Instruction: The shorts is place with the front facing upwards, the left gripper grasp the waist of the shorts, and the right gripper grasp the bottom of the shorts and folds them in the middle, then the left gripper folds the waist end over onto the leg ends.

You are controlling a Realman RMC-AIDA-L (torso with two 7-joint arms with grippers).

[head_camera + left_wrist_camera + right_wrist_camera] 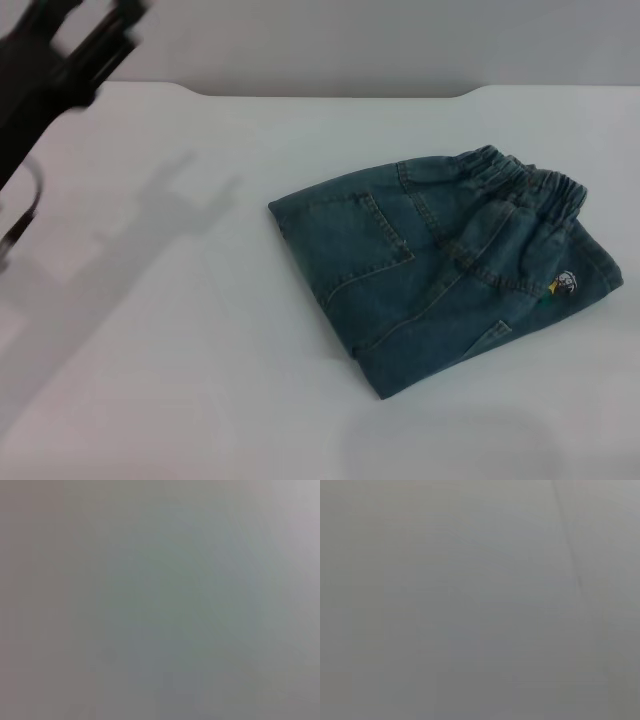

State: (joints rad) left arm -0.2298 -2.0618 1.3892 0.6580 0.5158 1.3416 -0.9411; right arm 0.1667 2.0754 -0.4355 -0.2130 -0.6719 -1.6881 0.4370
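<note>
Head view, shorts: the shorts (445,265) lie folded into a compact bundle on the white counter (180,380), with nothing holding them.
Head view, waist: the puckered waist (525,180) sits on top at the far edge of the shorts, above a small embroidered figure (563,285).
Head view, pocket: a patch pocket (350,225) faces up on the near-left part of the shorts.
Head view, left hand: the left hand (70,50) is raised well apart from the shorts, to their far left; its fingers are spread.
Head view, right hand: not in sight.
Left wrist view: only a blank grey surface, no shorts.
Right wrist view: the same blank grey, no fingers visible.
Handling: denim is soft, floppy and fairly light, so layers may slip or spring open.
Where to hold: the thick waist band and stitched hems look the firmest places to pinch.
Progress: both folds look done.
</note>
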